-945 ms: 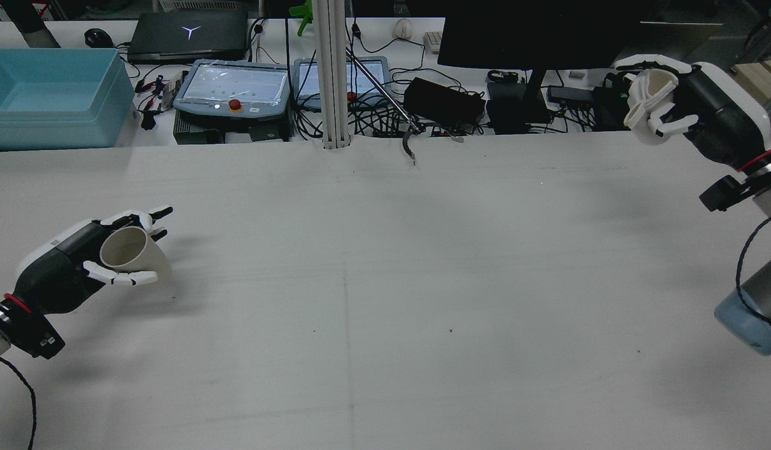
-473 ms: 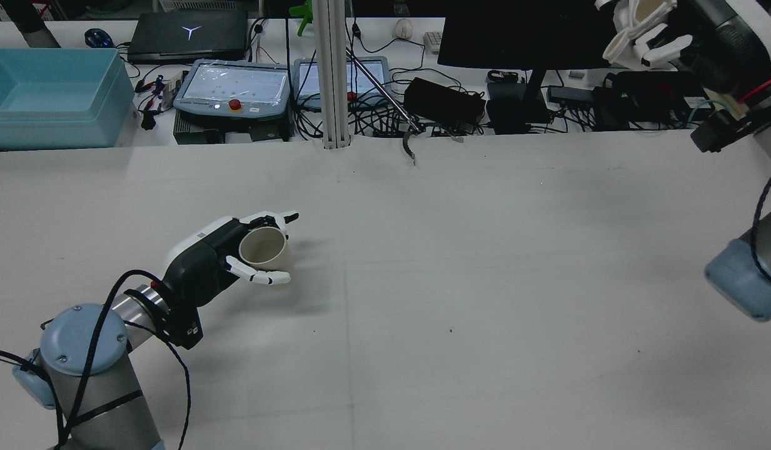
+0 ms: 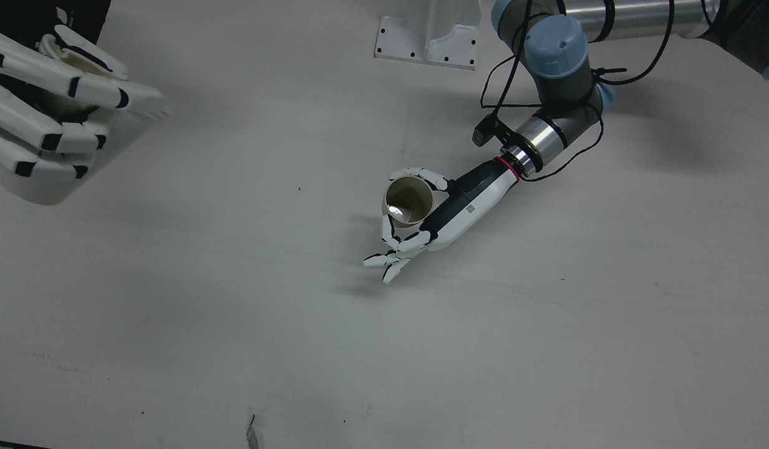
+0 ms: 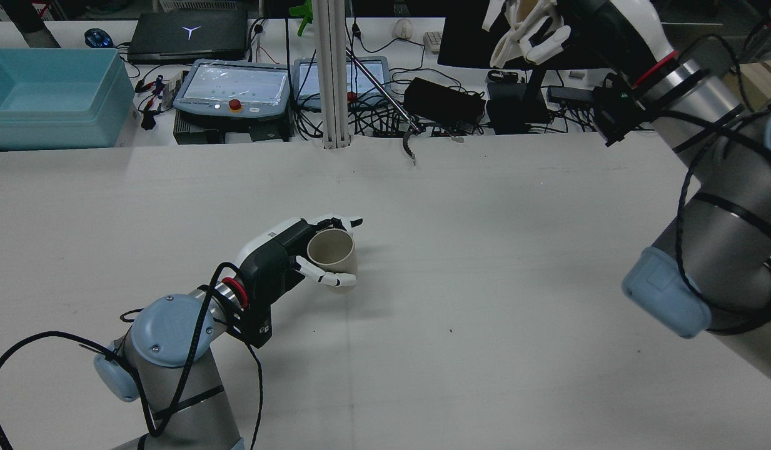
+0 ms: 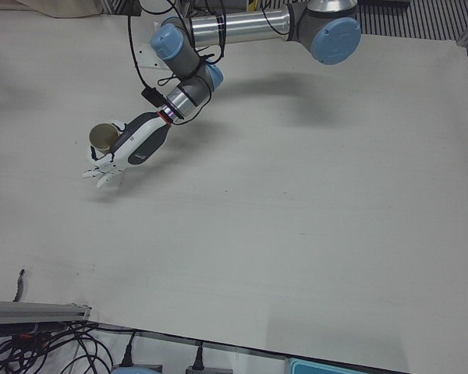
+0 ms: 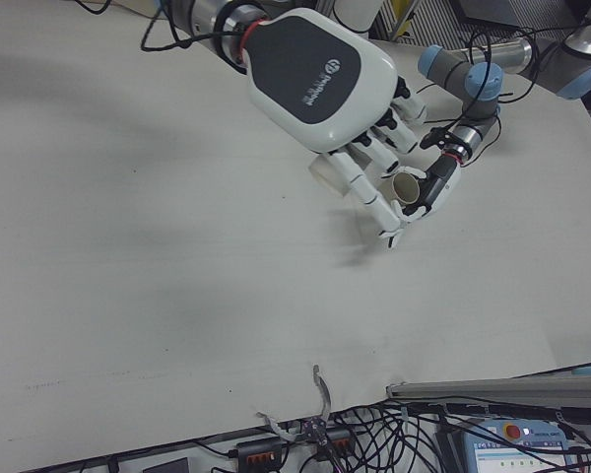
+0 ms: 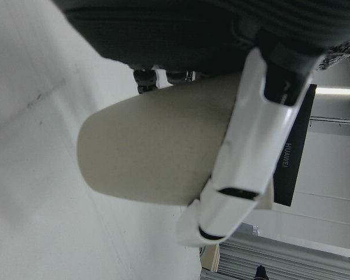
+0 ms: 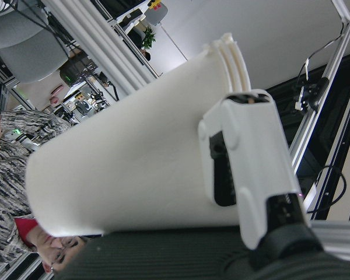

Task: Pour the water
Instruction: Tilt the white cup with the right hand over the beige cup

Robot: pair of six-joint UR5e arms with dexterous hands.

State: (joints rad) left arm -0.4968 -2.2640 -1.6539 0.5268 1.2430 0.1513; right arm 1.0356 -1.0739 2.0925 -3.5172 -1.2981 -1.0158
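Now each hand's fingers wrap a cup: left hand beige cup, right hand white cup.

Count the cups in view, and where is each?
2. A beige cup in the left hand, low over mid-table; a white cup in the right hand, raised high. None seen elsewhere on the table.

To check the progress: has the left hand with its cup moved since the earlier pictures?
Yes. In the rear view the left hand and its cup went right, toward the table's middle, nearer the fixed white post.
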